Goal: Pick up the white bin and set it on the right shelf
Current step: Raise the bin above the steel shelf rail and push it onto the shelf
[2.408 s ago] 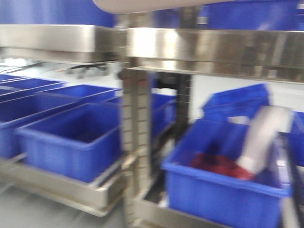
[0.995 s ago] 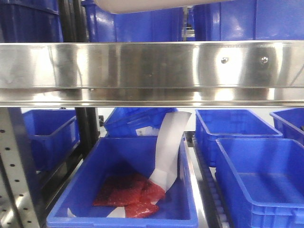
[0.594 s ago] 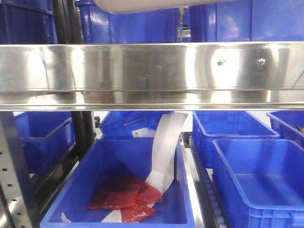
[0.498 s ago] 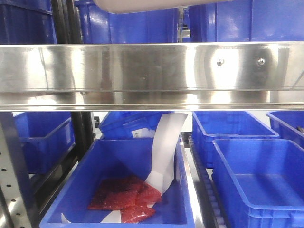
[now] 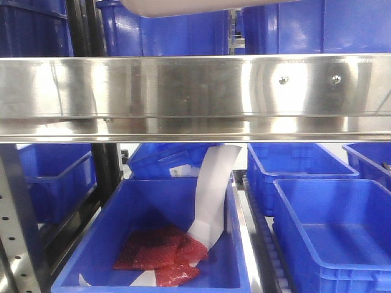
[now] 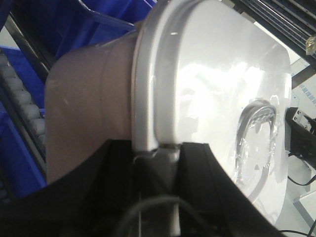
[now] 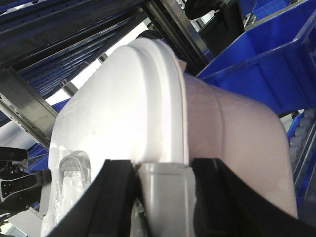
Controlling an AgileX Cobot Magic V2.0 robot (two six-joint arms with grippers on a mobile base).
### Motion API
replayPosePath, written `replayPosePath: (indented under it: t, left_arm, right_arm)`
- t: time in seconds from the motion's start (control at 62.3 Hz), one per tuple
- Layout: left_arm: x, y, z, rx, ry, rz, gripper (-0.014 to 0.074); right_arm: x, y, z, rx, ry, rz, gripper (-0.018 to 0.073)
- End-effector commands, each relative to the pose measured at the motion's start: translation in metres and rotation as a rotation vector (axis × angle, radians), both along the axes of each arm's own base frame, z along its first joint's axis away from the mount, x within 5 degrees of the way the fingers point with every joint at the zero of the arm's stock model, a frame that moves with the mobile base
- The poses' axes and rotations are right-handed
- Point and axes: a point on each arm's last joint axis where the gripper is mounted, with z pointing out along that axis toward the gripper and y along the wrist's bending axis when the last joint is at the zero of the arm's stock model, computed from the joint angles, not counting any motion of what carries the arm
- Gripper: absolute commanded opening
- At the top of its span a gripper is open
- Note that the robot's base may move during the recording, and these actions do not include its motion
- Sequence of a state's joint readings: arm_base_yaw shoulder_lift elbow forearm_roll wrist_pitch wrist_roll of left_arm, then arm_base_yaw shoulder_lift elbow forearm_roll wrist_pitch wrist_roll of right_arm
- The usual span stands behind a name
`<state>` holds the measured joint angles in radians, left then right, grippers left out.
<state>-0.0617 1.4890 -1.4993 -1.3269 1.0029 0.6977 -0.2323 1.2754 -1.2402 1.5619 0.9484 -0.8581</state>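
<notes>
White bin (image 6: 212, 89) held between left gripper (image 6: 158, 148) and right gripper (image 7: 163, 168); crate label (image 5: 182, 171) illegible.

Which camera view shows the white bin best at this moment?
The left wrist view: the pale pinkish-white plastic bin fills it, showing flat lid, rim and side wall. The right wrist view shows the bin similarly, lid handle half-hidden. The front view catches only a sliver of it at the top edge.

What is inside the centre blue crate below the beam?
Lying flat, red packets; a white paper strip leans toward the right wall. The crate's front wall hides its nearest floor.
</notes>
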Motion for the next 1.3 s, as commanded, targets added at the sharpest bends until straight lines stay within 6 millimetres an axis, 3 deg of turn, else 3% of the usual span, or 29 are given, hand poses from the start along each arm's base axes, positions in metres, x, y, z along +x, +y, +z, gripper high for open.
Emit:
replayPosePath:
  t: [0.0,0.947,1.284]
  left_arm:
    - [-0.055,-0.031,0.032,-0.094,-0.060,-0.398,-0.0126]
    - [-0.055,-0.030,0.032,-0.094,-0.061,-0.394,-0.0126]
    - [-0.038,0.004,0.042,-0.020,-0.127,-0.190,-0.0125]
  right_arm:
    - [-0.037,0.033,0.024,0.039,-0.105,0.348,0.0060]
    - [-0.036,0.032,0.025,0.041,-0.105,0.334,0.0060]
    - [-0.026,0.035,0.030,0.173,-0.074,0.282,0.0060]
